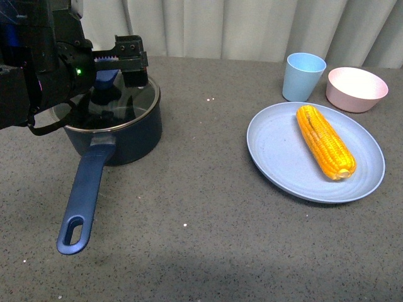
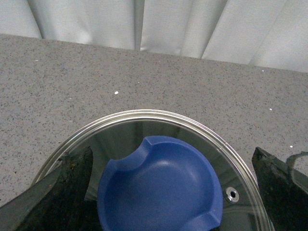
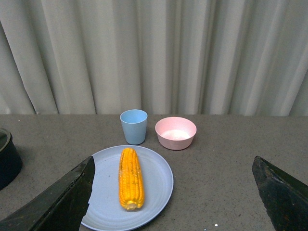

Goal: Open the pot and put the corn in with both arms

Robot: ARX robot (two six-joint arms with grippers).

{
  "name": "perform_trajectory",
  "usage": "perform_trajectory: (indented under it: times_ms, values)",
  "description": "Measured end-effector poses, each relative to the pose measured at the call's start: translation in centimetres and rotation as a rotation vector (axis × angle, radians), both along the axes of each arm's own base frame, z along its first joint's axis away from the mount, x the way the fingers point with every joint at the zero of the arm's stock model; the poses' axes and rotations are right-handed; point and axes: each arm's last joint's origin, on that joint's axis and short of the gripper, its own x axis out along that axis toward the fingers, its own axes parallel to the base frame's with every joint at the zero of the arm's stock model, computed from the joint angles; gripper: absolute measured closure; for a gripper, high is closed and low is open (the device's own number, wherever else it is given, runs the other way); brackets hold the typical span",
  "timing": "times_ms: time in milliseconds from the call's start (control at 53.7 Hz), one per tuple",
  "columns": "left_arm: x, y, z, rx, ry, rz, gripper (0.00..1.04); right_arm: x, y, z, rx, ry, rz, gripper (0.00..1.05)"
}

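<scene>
A: How far along is it? Big things first.

B: The grey table point(image 1: 208, 251) carries everything. The pot point(image 1: 135, 141) stands near its far left corner, with the long handle pointing toward the near edge. The blue plate point(image 1: 277, 163) lies on the right half, well apart from the pot.

A: Is the pot open?

B: No. The glass lid point(image 1: 143, 100) sits flat on the rim, so the first step is not done.

A: And the corn?

B: The corn point(image 1: 325, 141) lies on the plate, one end toward the far edge. A pink bowl point(image 1: 356, 89) and a blue cup point(image 1: 303, 77) stand behind the plate by the far edge.

A: The grippers?

B: The left gripper point(image 2: 172, 150) hangs over the lid, fingers spread wide either side of the blue knob point(image 2: 161, 187) and gripping nothing. The right gripper point(image 3: 173, 161) is spread too, empty, facing the plate from the near side.

A: So what is left?

B: Nearly all of it, I judge: close on the knob, lift the lid, pick up the corn, and set it in the pot.
</scene>
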Motion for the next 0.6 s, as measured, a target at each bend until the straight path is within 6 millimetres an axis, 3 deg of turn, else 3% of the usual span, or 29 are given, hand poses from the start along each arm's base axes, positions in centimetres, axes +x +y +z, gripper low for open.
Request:
perform_trajectory:
  times_ms: [298, 484, 595]
  values:
    - [0.14, 0.21, -0.45, 0.008, 0.020, 0.006, 0.06, 0.00, 0.00, 0.00, 0.000, 0.000, 0.000, 0.09]
    - [0.25, 0.50, -0.33, 0.010, 0.005, 0.015, 0.36, 0.00, 0.00, 0.00, 0.000, 0.000, 0.000, 0.09]
    - [0.25, 0.48, -0.32, 0.009, 0.005, 0.013, 0.40, 0.00, 0.00, 0.00, 0.000, 0.000, 0.000, 0.09]
